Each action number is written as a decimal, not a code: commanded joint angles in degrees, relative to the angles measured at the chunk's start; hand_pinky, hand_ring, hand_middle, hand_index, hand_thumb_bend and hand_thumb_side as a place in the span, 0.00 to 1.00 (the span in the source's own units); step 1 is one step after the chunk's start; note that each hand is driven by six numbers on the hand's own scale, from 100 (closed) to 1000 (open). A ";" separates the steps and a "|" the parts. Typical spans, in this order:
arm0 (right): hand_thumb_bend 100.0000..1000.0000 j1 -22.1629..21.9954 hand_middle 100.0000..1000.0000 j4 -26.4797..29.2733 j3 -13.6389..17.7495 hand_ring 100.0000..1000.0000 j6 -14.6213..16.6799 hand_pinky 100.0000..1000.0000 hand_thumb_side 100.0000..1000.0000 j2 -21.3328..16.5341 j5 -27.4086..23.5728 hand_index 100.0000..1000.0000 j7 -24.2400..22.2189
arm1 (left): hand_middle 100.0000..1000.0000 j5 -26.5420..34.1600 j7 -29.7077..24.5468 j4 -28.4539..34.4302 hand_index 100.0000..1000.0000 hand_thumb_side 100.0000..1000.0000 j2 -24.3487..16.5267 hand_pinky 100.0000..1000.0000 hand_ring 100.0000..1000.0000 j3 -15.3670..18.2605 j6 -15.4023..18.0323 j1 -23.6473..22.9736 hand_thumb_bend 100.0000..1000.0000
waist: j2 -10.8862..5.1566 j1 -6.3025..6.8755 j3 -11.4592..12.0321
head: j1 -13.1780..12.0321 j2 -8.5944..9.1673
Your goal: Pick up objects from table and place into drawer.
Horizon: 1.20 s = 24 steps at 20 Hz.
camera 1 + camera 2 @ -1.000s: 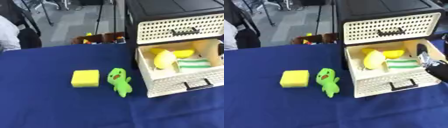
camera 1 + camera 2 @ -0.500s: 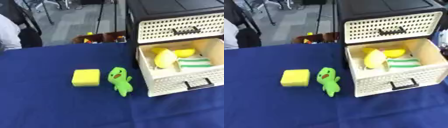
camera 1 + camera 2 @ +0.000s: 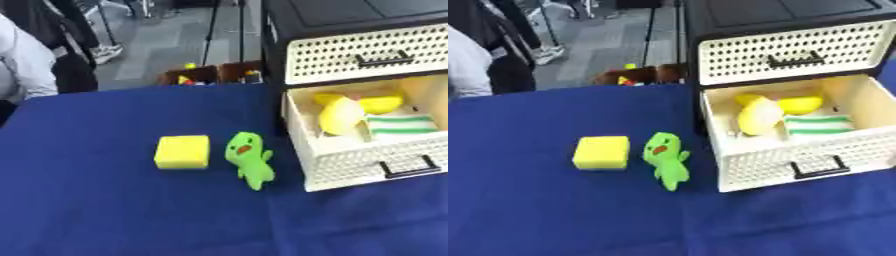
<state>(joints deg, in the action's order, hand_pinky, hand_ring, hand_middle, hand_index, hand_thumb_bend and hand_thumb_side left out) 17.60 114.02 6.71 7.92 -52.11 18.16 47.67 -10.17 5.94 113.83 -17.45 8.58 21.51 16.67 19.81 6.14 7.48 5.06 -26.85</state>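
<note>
Neither of the robot's hands appeared in either eye view, so their state could not be told.

The table, covered by a dark blue cloth, carried two loose items near its middle. A square yellow sponge block lay flat on the cloth. Just beside it, toward the drawer unit, lay a small green plush toy with an orange mouth, on its back, head toward the far edge and feet toward the near edge. The two items were apart, not touching.

At the right side of the table stood a black-framed drawer unit with cream perforated drawer fronts. The upper drawer was closed, with a dark handle at its centre. The lower cream perforated drawer was pulled out toward the near edge and stood open. Inside it lay a pale yellow rounded object at the left, a brighter yellow curved object toward the back, and a green-and-white striped folded cloth at the right. The plush toy lay near the drawer's left front corner, outside it.
</note>
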 commanded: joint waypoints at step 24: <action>0.00 5.78 0.50 0.57 -2.25 0.55 13.77 0.42 0.98 0.45 -4.46 0.74 1.77 | 0.90 -20.76 -36.31 -21.76 0.99 0.83 -30.26 0.79 0.91 -10.05 -0.88 20.88 0.50 | -3.33 1.68 -3.30 | -3.08 -2.21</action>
<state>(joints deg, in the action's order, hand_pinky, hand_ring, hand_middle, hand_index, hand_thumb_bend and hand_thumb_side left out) 22.68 114.02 4.19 20.84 -50.65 14.25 48.98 -30.83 -28.52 93.57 -44.59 -1.31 19.47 36.55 17.74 8.11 4.05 2.26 -29.56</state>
